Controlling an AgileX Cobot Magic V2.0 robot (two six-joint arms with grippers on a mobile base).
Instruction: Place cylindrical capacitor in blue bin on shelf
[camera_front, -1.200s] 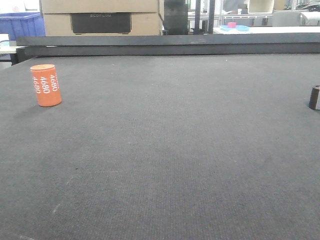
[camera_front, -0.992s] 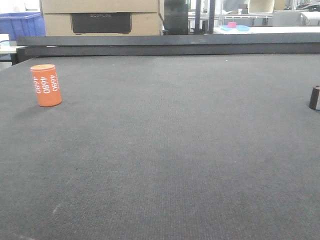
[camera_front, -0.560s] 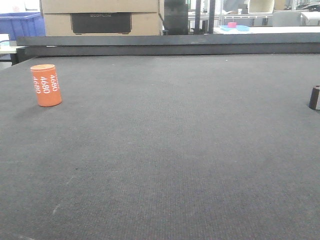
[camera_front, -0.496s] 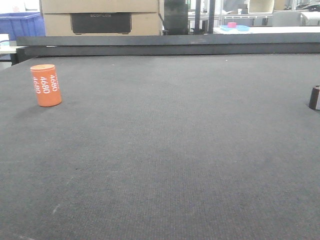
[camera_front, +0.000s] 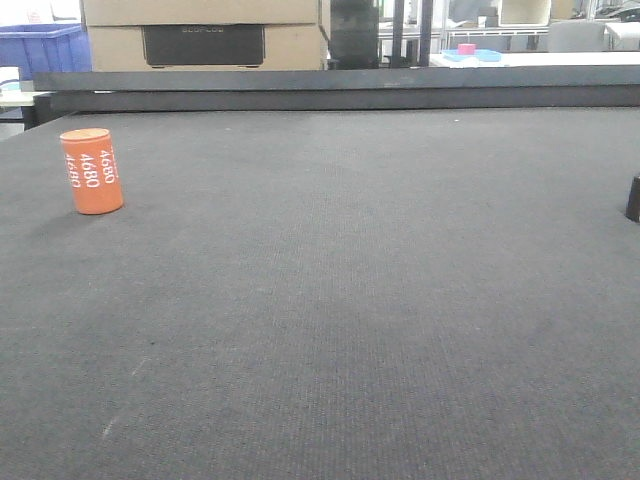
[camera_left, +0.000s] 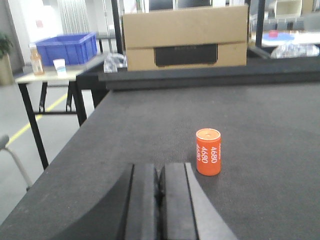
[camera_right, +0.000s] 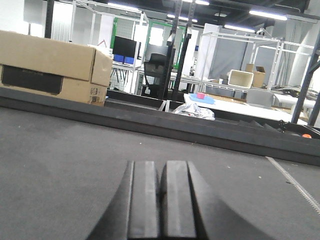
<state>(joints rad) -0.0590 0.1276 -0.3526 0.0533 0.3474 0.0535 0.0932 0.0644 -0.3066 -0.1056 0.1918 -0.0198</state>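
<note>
Wide dark counter (camera_front: 380, 300), with a cardboard box (camera_left: 185, 37) behind its far edge and a blue bin (camera_left: 67, 47) off its far left corner. Left tool (camera_left: 159, 197) sits low, jaws pressed together and empty. Right tool (camera_right: 161, 200) is the same. Capacitor (camera_front: 91, 170) stands upright near the left edge, ahead-right of the left tool, apart from it.

Smooth capacitor (camera_front: 91, 170), matt fine-grained tabletop (camera_front: 350, 300)
</note>
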